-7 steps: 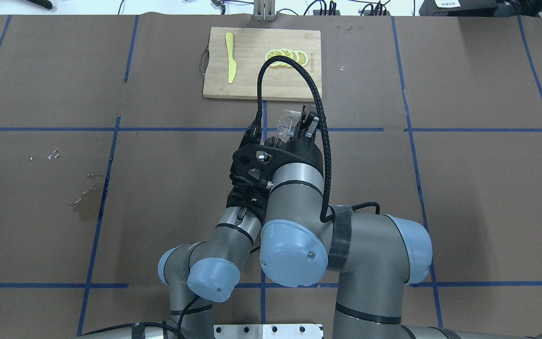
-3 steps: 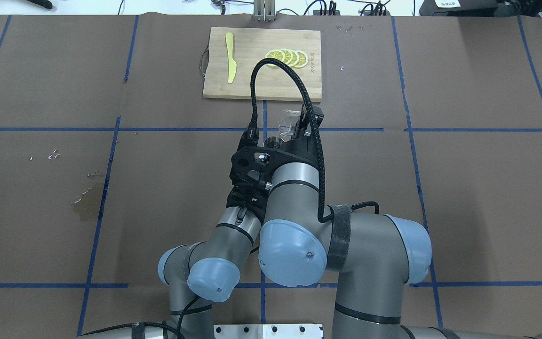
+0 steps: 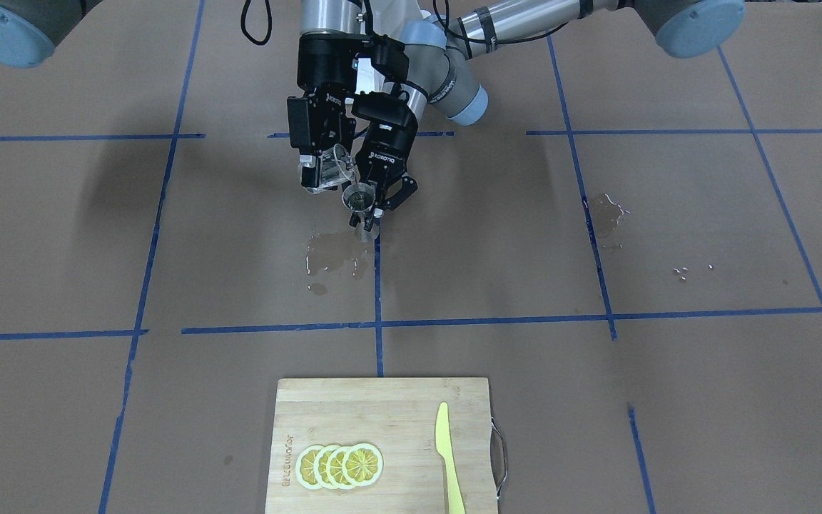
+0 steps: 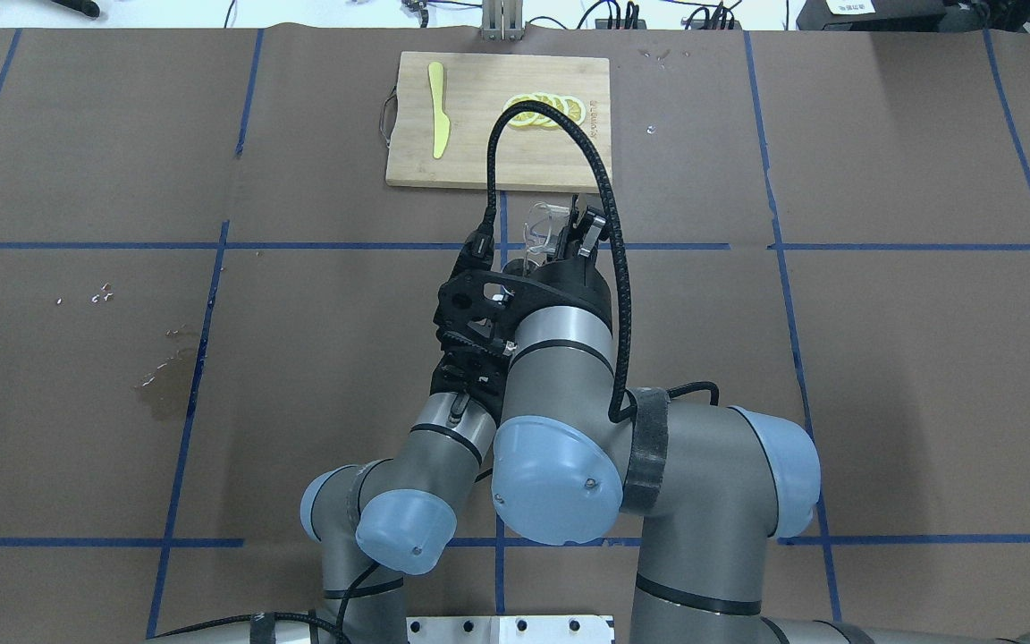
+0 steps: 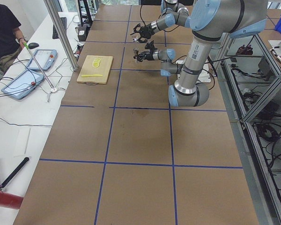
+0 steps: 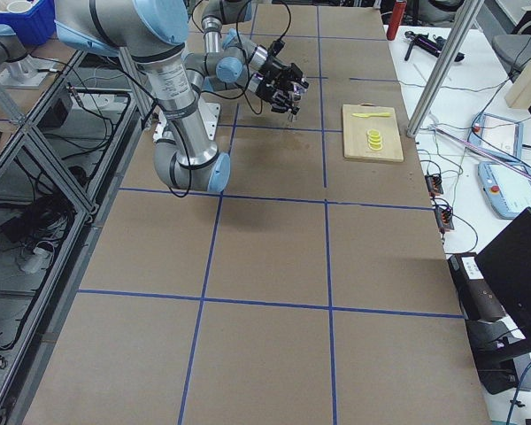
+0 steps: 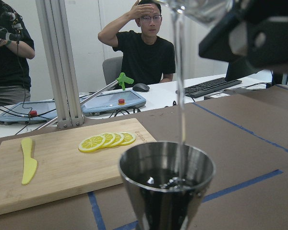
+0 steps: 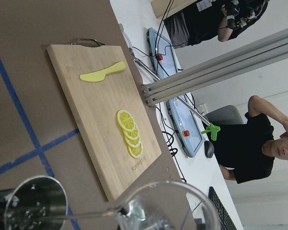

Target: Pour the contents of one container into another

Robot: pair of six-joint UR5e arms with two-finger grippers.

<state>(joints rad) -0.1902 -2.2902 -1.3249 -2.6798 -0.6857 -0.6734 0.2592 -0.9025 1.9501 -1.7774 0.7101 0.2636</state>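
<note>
My right gripper is shut on the small clear glass cup, which is tilted over towards the jigger. A thin stream of water runs from the glass cup into the grey steel jigger. My left gripper is shut on the jigger and holds it upright just above the table. Overhead, the glass cup shows beyond the right wrist, and the left gripper is hidden under that wrist. The right wrist view shows the glass rim beside the jigger's mouth.
A wet patch lies on the brown paper just below the jigger, and another off to the side. A wooden cutting board with lemon slices and a yellow knife sits further out. People sit beyond the table's far edge.
The right wrist has rocked a little, swinging its cable left and back, and the tilted glass has stayed in much the same place. The left arm has not moved.
</note>
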